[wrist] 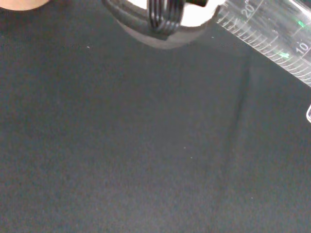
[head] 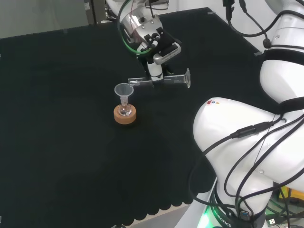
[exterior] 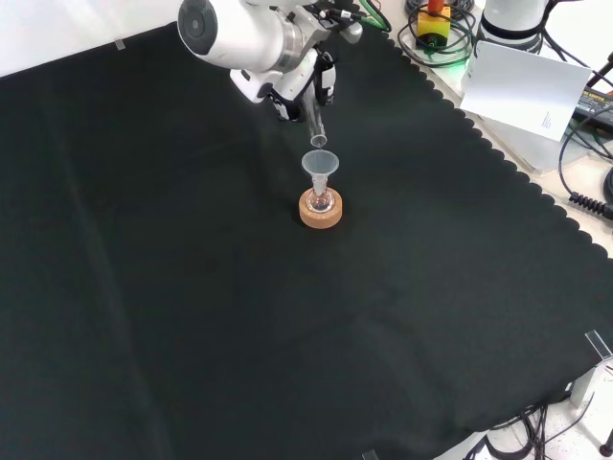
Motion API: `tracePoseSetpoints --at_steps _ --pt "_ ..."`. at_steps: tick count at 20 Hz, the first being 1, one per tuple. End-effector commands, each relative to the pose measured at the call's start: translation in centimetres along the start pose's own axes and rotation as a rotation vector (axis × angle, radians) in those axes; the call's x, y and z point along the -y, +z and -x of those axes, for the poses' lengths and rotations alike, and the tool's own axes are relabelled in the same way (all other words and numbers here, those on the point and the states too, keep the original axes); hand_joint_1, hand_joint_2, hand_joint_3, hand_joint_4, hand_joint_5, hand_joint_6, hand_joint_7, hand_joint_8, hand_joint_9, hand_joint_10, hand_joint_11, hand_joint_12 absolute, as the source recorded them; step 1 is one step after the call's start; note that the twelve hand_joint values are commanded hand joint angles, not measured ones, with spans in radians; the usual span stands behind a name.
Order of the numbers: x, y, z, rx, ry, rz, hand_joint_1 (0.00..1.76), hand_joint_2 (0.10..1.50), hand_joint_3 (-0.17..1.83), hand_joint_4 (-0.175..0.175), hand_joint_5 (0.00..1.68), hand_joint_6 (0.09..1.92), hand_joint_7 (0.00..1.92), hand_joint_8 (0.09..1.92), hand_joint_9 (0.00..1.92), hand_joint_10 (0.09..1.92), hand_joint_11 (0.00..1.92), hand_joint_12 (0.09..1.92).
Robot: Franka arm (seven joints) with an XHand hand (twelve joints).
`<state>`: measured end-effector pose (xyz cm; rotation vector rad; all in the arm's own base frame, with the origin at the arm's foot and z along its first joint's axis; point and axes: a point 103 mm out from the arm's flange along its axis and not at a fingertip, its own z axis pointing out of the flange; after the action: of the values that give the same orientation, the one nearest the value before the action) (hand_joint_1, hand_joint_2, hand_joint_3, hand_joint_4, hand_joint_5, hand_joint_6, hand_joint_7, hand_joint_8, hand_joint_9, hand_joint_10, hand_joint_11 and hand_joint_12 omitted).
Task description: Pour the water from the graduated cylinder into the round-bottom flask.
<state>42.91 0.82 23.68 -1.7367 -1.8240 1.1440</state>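
A small round-bottom flask (head: pixel 125 111) (exterior: pixel 321 203) sits on a cork ring (head: pixel 125 115) (exterior: pixel 321 212) near the middle of the cloth, with a clear funnel (head: pixel 124 90) (exterior: pixel 320 164) in its neck. The hand (head: pixel 154 52) (exterior: pixel 299 88) is shut on a clear graduated cylinder (head: pixel 164 80) (exterior: pixel 316 127) (wrist: pixel 272 41). In the head view the cylinder lies about level, its mouth at the funnel's rim and its foot to the right. In the front view its mouth hangs just above the funnel. Graduation marks show in the wrist view; I cannot tell whether water is inside.
In the head view the arm's big white links (head: pixel 247 156) fill the right side. Past the cloth's scalloped far-right edge in the front view lie cables and a white sheet (exterior: pixel 522 86). Bare black cloth (exterior: pixel 192 316) lies around the flask.
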Motion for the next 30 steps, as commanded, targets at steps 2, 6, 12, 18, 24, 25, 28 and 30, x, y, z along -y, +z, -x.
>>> tracePoseSetpoints --at_steps 2,6,12,18,24,25,28,30 --pt "0.3 -0.3 0.3 0.01 0.004 0.0 1.3 1.0 0.0 -0.175 1.21 0.6 1.27 0.56 1.64 0.09 1.31 0.67" --pt "0.4 -0.4 0.3 0.015 0.004 -0.002 1.3 1.0 0.0 -0.175 1.21 0.61 1.27 0.57 1.64 0.09 1.31 0.67" --pt "0.4 -1.4 -2.1 0.035 -0.003 -0.008 1.3 1.0 0.0 -0.175 1.21 0.61 1.27 0.57 1.64 0.09 1.31 0.67" --pt "0.5 -2.2 -3.6 0.049 -0.027 -0.003 1.3 1.0 0.0 -0.175 1.21 0.61 1.27 0.57 1.64 0.09 1.31 0.67" --pt "0.5 -1.8 -2.6 0.053 -0.023 -0.018 1.3 1.0 0.0 -0.175 1.21 0.61 1.27 0.57 1.65 0.09 1.31 0.67" --pt "0.5 -1.7 -2.3 0.052 -0.024 -0.018 1.3 1.0 0.0 -0.175 1.21 0.61 1.27 0.57 1.65 0.09 1.31 0.67" --pt "0.6 -1.6 -2.1 0.056 -0.022 -0.02 1.3 1.0 0.0 -0.175 1.21 0.61 1.27 0.57 1.65 0.09 1.31 0.67" --pt "0.6 -1.6 -2.1 0.059 -0.019 -0.021 1.3 1.0 0.0 -0.175 1.21 0.61 1.27 0.57 1.65 0.09 1.31 0.67"
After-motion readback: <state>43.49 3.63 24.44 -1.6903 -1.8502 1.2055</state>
